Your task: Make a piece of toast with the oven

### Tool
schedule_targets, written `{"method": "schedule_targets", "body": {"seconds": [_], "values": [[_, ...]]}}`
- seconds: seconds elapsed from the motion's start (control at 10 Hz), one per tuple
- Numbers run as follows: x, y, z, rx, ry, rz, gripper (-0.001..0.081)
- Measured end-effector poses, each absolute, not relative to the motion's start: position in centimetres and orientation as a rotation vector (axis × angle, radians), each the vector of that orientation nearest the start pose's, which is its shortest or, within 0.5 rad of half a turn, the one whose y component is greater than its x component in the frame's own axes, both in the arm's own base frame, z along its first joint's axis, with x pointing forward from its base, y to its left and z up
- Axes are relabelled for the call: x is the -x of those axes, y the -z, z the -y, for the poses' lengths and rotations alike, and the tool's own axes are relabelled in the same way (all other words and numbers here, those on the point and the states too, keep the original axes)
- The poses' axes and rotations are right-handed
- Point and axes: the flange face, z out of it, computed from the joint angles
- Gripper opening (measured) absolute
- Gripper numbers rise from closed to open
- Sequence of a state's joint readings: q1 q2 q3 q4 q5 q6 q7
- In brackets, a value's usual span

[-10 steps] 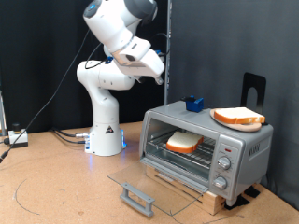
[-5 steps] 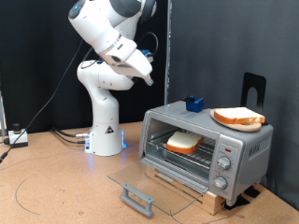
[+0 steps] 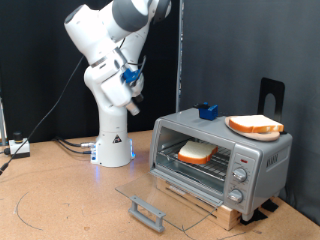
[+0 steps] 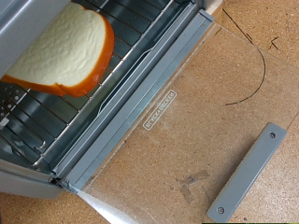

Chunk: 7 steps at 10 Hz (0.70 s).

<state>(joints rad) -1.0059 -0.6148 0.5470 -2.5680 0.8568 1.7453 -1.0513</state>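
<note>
The silver oven (image 3: 250, 160) stands at the exterior view's right with its glass door (image 3: 165, 195) folded down flat and the grey bar handle (image 3: 147, 211) nearest the camera. One piece of toast (image 3: 196, 152) lies inside on the wire rack. A second slice (image 3: 256, 126) rests on a plate on the oven's roof. My gripper (image 3: 129, 88) hangs high up, well to the left of the oven, with nothing seen in it. In the wrist view the toast (image 4: 61, 51), the rack (image 4: 121, 65), the door (image 4: 177, 121) and its handle (image 4: 245, 173) show, but no fingers.
A small blue object (image 3: 208, 110) sits on the oven's roof and a black stand (image 3: 271, 95) rises behind it. The arm's white base (image 3: 112, 145) is left of the oven. Thin cable (image 4: 252, 79) curves over the wooden table (image 3: 60, 200).
The arm has swung away from the oven toward the exterior view's left, and the gripper has dropped lower and further left. The oven, door and both slices have not moved.
</note>
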Motion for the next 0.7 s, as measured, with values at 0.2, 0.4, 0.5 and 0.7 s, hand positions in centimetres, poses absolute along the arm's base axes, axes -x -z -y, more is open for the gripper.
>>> {"method": "schedule_targets", "body": {"seconds": [0.2, 0.4, 0.5, 0.7], "values": [[-35.9, -42.6, 9.6, 2.565, 0.327, 0.216, 0.0807], [-36.1, -42.3, 10.0, 2.548, 0.25, -0.116, 0.0807], [-35.9, -41.8, 10.9, 2.573, 0.133, -0.241, 0.0807], [-35.9, -40.4, 13.6, 2.637, -0.106, -0.373, 0.0807]]}}
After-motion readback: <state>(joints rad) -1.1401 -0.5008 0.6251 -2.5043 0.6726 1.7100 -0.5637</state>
